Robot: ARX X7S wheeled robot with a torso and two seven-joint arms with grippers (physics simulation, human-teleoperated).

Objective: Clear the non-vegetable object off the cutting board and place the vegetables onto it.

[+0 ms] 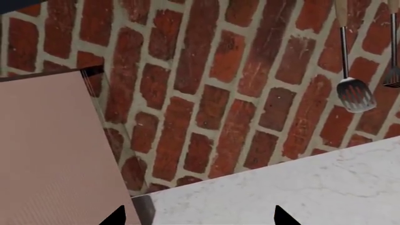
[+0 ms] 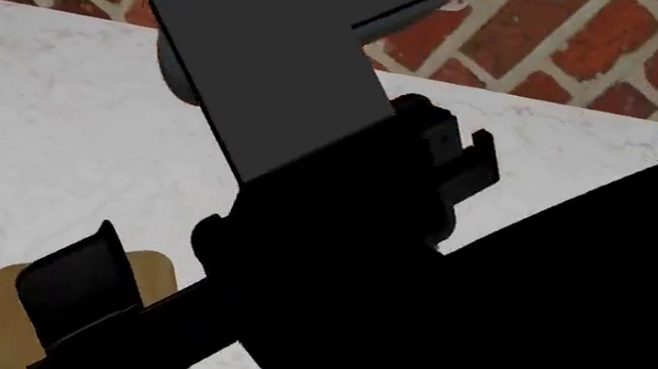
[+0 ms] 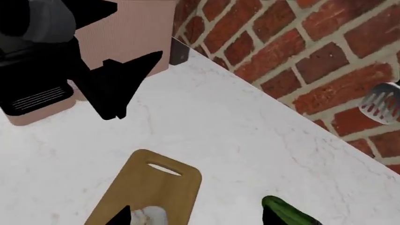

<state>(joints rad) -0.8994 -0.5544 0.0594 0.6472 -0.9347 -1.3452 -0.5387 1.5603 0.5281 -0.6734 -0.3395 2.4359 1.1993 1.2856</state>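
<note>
Wooden cutting board (image 3: 147, 190) is lying on the marble counter (image 3: 250, 140), carrying the garlic bulb (image 3: 149, 216), with the cucumber (image 3: 289, 214) just beside it. Both grippers' fingers are standing apart, empty.

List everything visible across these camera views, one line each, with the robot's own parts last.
cutting board: one, light-brown wood with slot handle, on the marble counter.
garlic bulb: one, whitish, on the cutting board's near end, partly cut off.
cucumber: one, dark green, on the counter beside the board, off it.
counter: one, white marble, below the wall.
brick wall: red, behind the counter.
slotted spatulas: at least two, metal, hanging on the wall.
pink panel: one, at the counter's end.
left claw: black, open, over the counter, empty.
right claw: black tips, over the board.
</note>
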